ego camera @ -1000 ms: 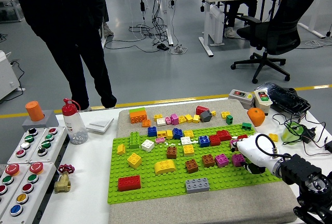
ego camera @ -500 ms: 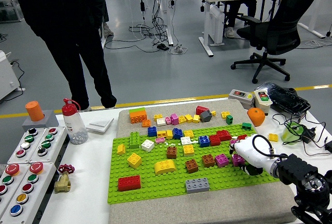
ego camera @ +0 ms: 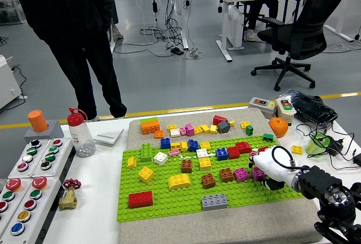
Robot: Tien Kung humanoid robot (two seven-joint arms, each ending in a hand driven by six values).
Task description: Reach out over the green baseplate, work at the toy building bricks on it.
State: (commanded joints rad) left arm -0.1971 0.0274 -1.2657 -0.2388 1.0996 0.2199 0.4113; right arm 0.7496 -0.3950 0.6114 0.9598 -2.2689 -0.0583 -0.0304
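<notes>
Only the right hand is over the green baseplate, at its right edge. Fingers curl down; whether they grip anything, cannot tell. Magenta brick touches the hand's left side; purple brick lies just beyond, leftward.

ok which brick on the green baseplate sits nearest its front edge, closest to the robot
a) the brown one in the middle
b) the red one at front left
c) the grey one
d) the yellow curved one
c, the grey brick lies lowest on the green baseplate, almost at its near edge, with the red brick just behind that line and the others farther back.
</notes>
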